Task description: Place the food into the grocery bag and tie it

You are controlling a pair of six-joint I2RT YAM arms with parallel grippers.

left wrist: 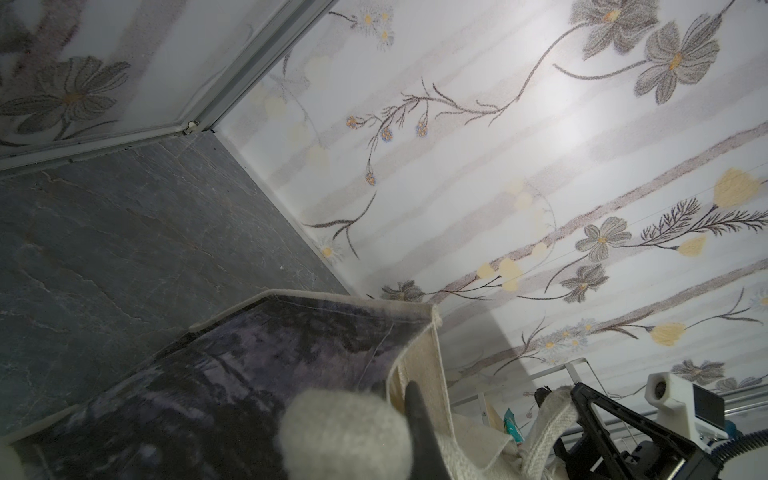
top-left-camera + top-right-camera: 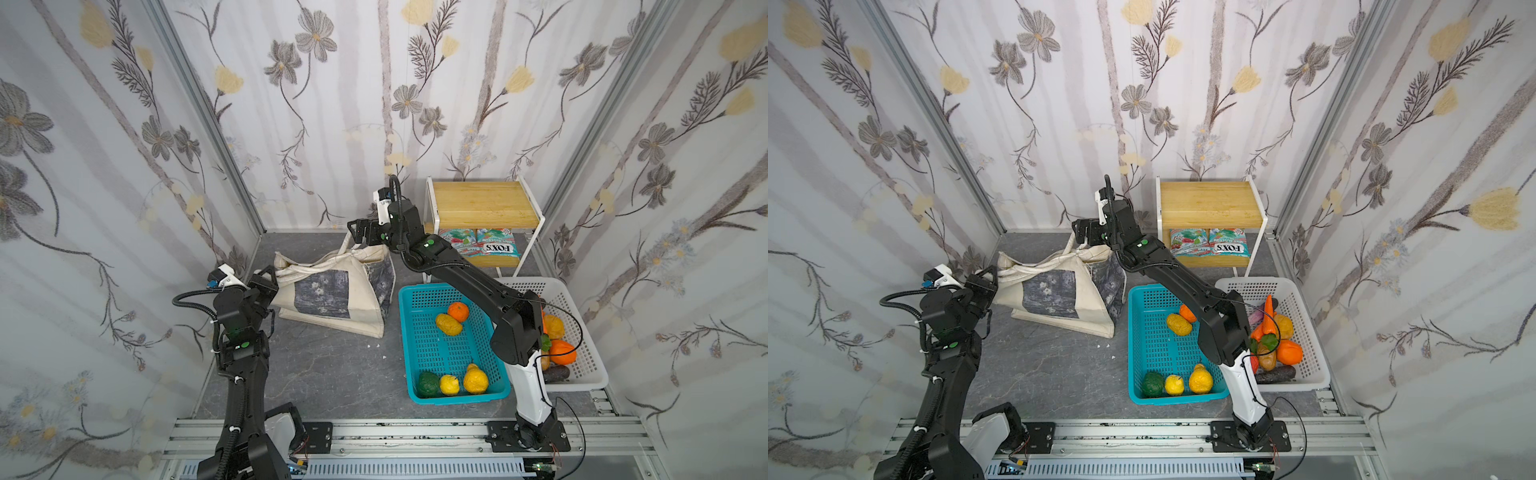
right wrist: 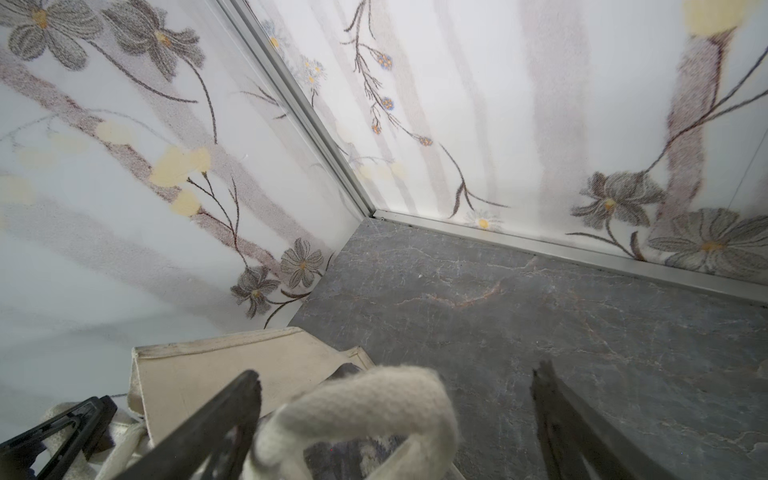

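The grocery bag (image 2: 332, 291) (image 2: 1050, 297), a cream tote with a dark printed panel, slumps at the back left in both top views. My left gripper (image 2: 268, 280) (image 2: 982, 284) is at its left end, shut on a cream handle (image 1: 345, 432); one black finger (image 1: 415, 415) shows against the bag's rim. My right gripper (image 2: 358, 237) (image 2: 1084, 237) hovers over the bag's back right corner, open. The other handle loop (image 3: 374, 407) lies loose between its spread fingers (image 3: 232, 411). Toy fruit (image 2: 449, 324) sits in the teal basket (image 2: 409, 332), more food (image 2: 561, 351) in the white basket (image 2: 590, 365), and snack packets (image 2: 496, 245) on the shelf.
A small wooden-topped white-framed shelf (image 2: 484, 203) stands at the back right. The two baskets fill the right side under my right arm. Papered walls close in the back and both sides. Bare grey floor (image 2: 332, 365) lies in front of the bag.
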